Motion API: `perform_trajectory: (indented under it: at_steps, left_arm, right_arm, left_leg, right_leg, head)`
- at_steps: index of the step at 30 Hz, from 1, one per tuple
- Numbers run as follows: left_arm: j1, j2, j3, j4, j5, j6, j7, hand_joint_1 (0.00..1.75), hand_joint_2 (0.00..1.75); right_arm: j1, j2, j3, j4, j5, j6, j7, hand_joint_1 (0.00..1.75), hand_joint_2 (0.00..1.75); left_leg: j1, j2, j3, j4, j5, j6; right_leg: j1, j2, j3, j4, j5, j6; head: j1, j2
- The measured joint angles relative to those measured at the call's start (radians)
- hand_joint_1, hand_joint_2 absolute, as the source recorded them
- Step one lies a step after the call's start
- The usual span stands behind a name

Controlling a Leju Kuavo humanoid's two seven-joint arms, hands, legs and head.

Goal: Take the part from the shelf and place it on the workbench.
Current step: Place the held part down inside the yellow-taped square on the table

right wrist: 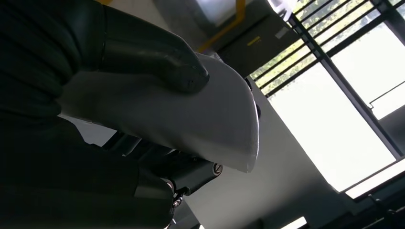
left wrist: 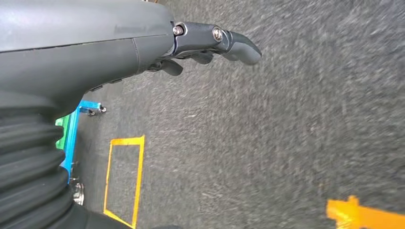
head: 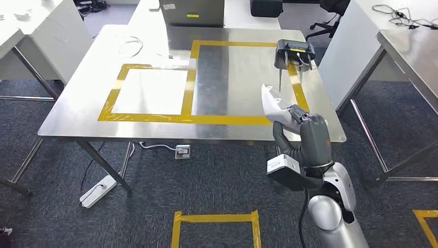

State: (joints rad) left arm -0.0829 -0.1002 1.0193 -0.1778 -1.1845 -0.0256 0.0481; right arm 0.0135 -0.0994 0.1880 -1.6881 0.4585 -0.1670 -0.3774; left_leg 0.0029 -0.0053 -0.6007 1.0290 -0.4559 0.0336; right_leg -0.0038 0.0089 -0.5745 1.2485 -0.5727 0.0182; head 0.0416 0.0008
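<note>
My right hand (head: 306, 135) grips a white curved part (head: 274, 105), which sticks up and forward over the front right corner of the steel workbench (head: 77, 111). Close up in the right wrist view, the thumb (right wrist: 157, 55) lies across the white part (right wrist: 200, 119) and darker fingers sit under it. The bench top carries yellow tape rectangles (head: 188, 88). My left hand (left wrist: 210, 45) hangs over grey carpet with its fingers loosely curled and nothing in them.
A black device (head: 294, 53) with cables sits at the bench's far right. Other tables stand at the left (head: 31, 31) and right (head: 413, 57). A power strip (head: 98, 190) lies on the carpet under the bench. Yellow tape squares (head: 216, 227) mark the floor.
</note>
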Motion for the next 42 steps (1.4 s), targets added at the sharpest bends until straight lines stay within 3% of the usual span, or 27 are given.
perform_trajectory:
  at_steps: [2,3,4,5,8,9,11,13,14,15,17,18,19,20,21,23,24,25,28,30,32,33,34,35,37,39,42]
  left_arm:
    - [0.002,0.000,0.000,0.000,0.000,0.000,0.000,0.00,1.75]
    - [0.003,0.000,0.000,0.000,0.000,0.000,0.000,0.00,1.75]
    - [0.004,0.000,0.000,0.000,0.000,0.000,0.000,0.00,1.75]
    - [0.005,0.000,0.000,0.000,0.000,0.000,0.000,0.00,1.75]
    - [0.005,-0.001,0.000,0.001,0.000,0.000,0.000,0.00,1.75]
    - [0.004,-0.001,0.000,0.001,0.000,0.000,0.000,0.00,1.75]
    - [-0.003,-0.001,-0.001,0.000,-0.001,0.000,0.000,0.00,1.75]
    - [-0.012,-0.002,-0.001,0.000,-0.001,0.000,-0.001,0.00,1.75]
    - [-0.014,-0.003,-0.002,0.000,-0.002,0.000,0.000,0.00,1.75]
    - [-0.015,-0.004,-0.002,0.001,-0.003,0.000,0.000,0.00,1.75]
    - [-0.012,-0.004,-0.002,0.001,-0.006,0.000,0.003,0.00,1.75]
    - [-0.010,-0.004,-0.002,0.001,-0.008,0.000,0.005,0.00,1.75]
    - [-0.007,-0.003,-0.002,0.001,-0.011,-0.001,0.007,0.00,1.75]
    - [-0.006,-0.003,-0.002,0.001,-0.013,-0.002,0.009,0.00,1.75]
    - [-0.005,-0.002,-0.002,0.001,-0.016,-0.003,0.010,0.00,1.75]
    - [-0.004,-0.003,-0.003,0.002,-0.023,-0.006,0.013,0.00,1.75]
    - [-0.004,-0.003,-0.004,0.003,-0.026,-0.008,0.014,0.00,1.75]
    - [-0.006,-0.004,-0.006,0.003,-0.029,-0.011,0.014,0.00,1.75]
    - [-0.020,-0.006,-0.012,0.003,-0.039,-0.023,0.010,0.00,1.75]
    - [-0.031,-0.006,-0.018,0.002,-0.047,-0.035,0.006,0.00,1.75]
    - [-0.040,-0.006,-0.024,0.001,-0.054,-0.044,0.004,0.00,1.75]
    - [-0.043,-0.006,-0.027,0.001,-0.055,-0.047,0.004,0.00,1.75]
    - [-0.044,-0.006,-0.031,0.001,-0.055,-0.049,0.004,0.00,1.75]
    - [-0.045,-0.007,-0.033,0.001,-0.055,-0.050,0.005,0.00,1.75]
    - [-0.045,-0.009,-0.035,0.001,-0.055,-0.048,0.009,0.00,1.75]
    - [-0.046,-0.009,-0.036,0.001,-0.054,-0.045,0.013,0.00,1.75]
    - [-0.043,-0.007,-0.036,0.001,-0.044,-0.030,0.015,0.00,0.44]
  right_arm:
    - [0.000,0.000,0.001,0.000,0.001,0.000,0.004,1.75,1.75]
    - [0.000,0.000,0.001,0.000,0.001,0.002,0.006,1.75,1.75]
    - [-0.001,0.000,0.001,0.001,0.002,0.003,0.008,1.75,1.75]
    - [-0.002,0.000,0.001,0.002,0.004,0.005,0.009,1.75,1.75]
    - [-0.009,0.000,0.002,0.010,0.008,0.014,0.014,1.75,1.75]
    - [-0.016,0.000,0.003,0.013,0.010,0.018,0.016,1.75,1.75]
    - [-0.042,0.001,0.003,0.017,0.015,0.029,0.020,1.75,1.75]
    - [-0.069,0.002,0.003,0.022,0.018,0.038,0.024,1.75,1.75]
    - [-0.079,0.003,0.004,0.027,0.019,0.040,0.027,1.75,1.75]
    - [-0.085,0.004,0.004,0.031,0.020,0.042,0.029,1.75,1.75]
    - [-0.094,0.005,0.005,0.043,0.020,0.045,0.032,1.75,1.75]
    - [-0.099,0.006,0.005,0.050,0.019,0.049,0.034,1.75,1.75]
    - [-0.107,0.006,0.005,0.060,0.018,0.055,0.036,1.75,1.75]
    - [-0.118,0.007,0.005,0.074,0.017,0.063,0.038,1.75,1.75]
    - [-0.133,0.009,0.005,0.092,0.015,0.072,0.041,1.75,1.75]
    - [-0.173,0.012,0.005,0.144,0.011,0.090,0.048,1.75,1.75]
    - [-0.198,0.012,0.005,0.176,0.008,0.098,0.052,1.75,1.75]
    - [-0.227,0.012,0.005,0.214,0.006,0.106,0.055,1.75,1.75]
    - [-0.334,0.012,0.005,0.348,0.004,0.123,0.065,1.75,1.75]
    - [-0.412,0.013,0.005,0.467,0.010,0.130,0.071,1.75,1.75]
    - [-0.473,0.015,0.005,0.588,0.021,0.129,0.071,0.87,0.87]
    - [-0.493,0.016,0.005,0.642,0.026,0.127,0.071,0.44,0.44]
    - [-0.509,0.019,0.005,0.690,0.031,0.125,0.070,0.00,0.00]
    - [-0.524,0.022,0.005,0.733,0.036,0.123,0.069,0.00,0.00]
    - [-0.551,0.027,0.006,0.804,0.042,0.119,0.062,0.00,0.00]
    - [-0.574,0.035,0.006,0.854,0.044,0.115,0.056,0.00,0.00]
    - [-0.598,0.048,0.006,0.906,0.048,0.113,0.050,0.00,0.00]
  left_leg:
    - [0.000,-0.003,0.032,-0.001,-0.030,0.001]
    - [0.000,-0.004,0.051,-0.001,-0.046,0.000]
    - [0.000,-0.006,0.072,-0.001,-0.062,-0.001]
    - [-0.001,-0.007,0.093,-0.001,-0.080,-0.003]
    - [-0.003,-0.008,0.136,-0.004,-0.131,-0.013]
    - [-0.005,-0.008,0.149,-0.005,-0.141,-0.019]
    - [-0.006,-0.007,0.160,0.014,-0.134,-0.034]
    - [-0.005,-0.005,0.114,0.109,-0.094,-0.047]
    - [-0.004,-0.004,0.070,0.175,-0.087,-0.052]
    - [-0.003,-0.003,0.025,0.235,-0.100,-0.056]
    - [-0.001,-0.002,-0.051,0.295,-0.181,-0.060]
    - [0.000,-0.002,-0.074,0.291,-0.221,-0.061]
    - [0.002,-0.002,-0.088,0.266,-0.240,-0.063]
    - [0.003,-0.001,-0.096,0.224,-0.225,-0.064]
    - [0.005,0.001,-0.099,0.165,-0.166,-0.064]
    - [0.007,0.009,-0.106,0.064,-0.008,-0.059]
    - [0.007,0.013,-0.108,0.040,0.048,-0.054]
    - [0.006,0.015,-0.110,0.035,0.068,-0.047]
    - [0.010,0.013,-0.100,0.037,0.062,-0.025]
    - [0.011,0.012,-0.093,0.035,0.054,-0.013]
    - [0.010,0.008,-0.088,0.035,0.045,-0.007]
    - [0.009,0.006,-0.084,0.035,0.041,-0.006]
    - [0.008,0.003,-0.078,0.035,0.036,-0.006]
    - [0.007,0.000,-0.070,0.035,0.032,-0.007]
    - [0.005,-0.004,-0.055,0.035,0.023,-0.010]
    - [0.001,-0.006,-0.050,0.034,0.017,-0.017]
    - [0.000,-0.006,-0.047,0.028,0.014,-0.022]
  right_leg:
    - [-0.001,-0.001,-0.082,0.056,-0.080,0.006]
    - [-0.001,-0.002,-0.107,0.050,-0.113,0.007]
    - [-0.001,-0.002,-0.120,0.021,-0.121,0.006]
    - [-0.001,-0.003,-0.125,-0.028,-0.092,0.003]
    - [0.006,-0.008,-0.126,-0.180,0.129,-0.015]
    - [0.007,-0.007,-0.121,-0.199,0.170,-0.019]
    - [0.007,-0.003,-0.098,-0.207,0.161,-0.030]
    - [0.003,-0.002,-0.066,-0.218,0.143,-0.045]
    - [0.001,-0.003,-0.047,-0.223,0.131,-0.050]
    - [0.000,-0.003,-0.030,-0.227,0.118,-0.053]
    - [-0.002,-0.002,0.006,-0.229,0.090,-0.054]
    - [-0.004,0.000,0.027,-0.229,0.075,-0.054]
    - [-0.006,0.002,0.048,-0.228,0.061,-0.052]
    - [-0.008,0.003,0.069,-0.228,0.046,-0.049]
    - [-0.010,0.004,0.085,-0.228,0.029,-0.045]
    - [-0.008,0.009,0.107,-0.219,-0.003,-0.032]
    - [-0.005,0.011,0.111,-0.217,-0.017,-0.025]
    - [-0.003,0.013,0.117,-0.216,-0.027,-0.019]
    - [-0.005,0.006,0.119,-0.205,-0.050,-0.002]
    - [-0.006,-0.002,0.064,-0.105,-0.091,0.007]
    - [-0.006,-0.004,-0.030,0.034,-0.133,0.011]
    - [-0.006,-0.004,-0.066,0.072,-0.129,0.011]
    - [-0.006,-0.004,-0.083,0.071,-0.102,0.008]
    - [-0.005,-0.004,-0.079,0.029,-0.057,0.004]
    - [0.001,-0.005,-0.040,-0.111,0.037,-0.011]
    - [0.006,-0.006,-0.013,-0.194,0.072,-0.018]
    - [0.006,-0.003,-0.008,-0.210,0.074,-0.012]
  head:
    - [0.001,0.000]
    - [0.001,0.000]
    - [0.001,0.000]
    - [0.001,0.000]
    - [-0.001,0.000]
    - [-0.004,0.000]
    - [-0.007,0.000]
    - [-0.010,0.000]
    - [-0.011,0.000]
    - [-0.012,0.000]
    - [-0.013,0.000]
    - [-0.013,0.000]
    - [-0.013,0.000]
    - [-0.013,0.000]
    - [-0.013,0.000]
    - [-0.016,0.000]
    - [-0.016,0.000]
    - [-0.017,0.000]
    - [-0.014,0.000]
    - [-0.012,0.000]
    - [-0.011,0.000]
    - [-0.011,0.000]
    - [-0.011,0.000]
    - [-0.011,0.000]
    - [-0.011,0.000]
    - [-0.012,0.000]
    - [-0.013,0.000]
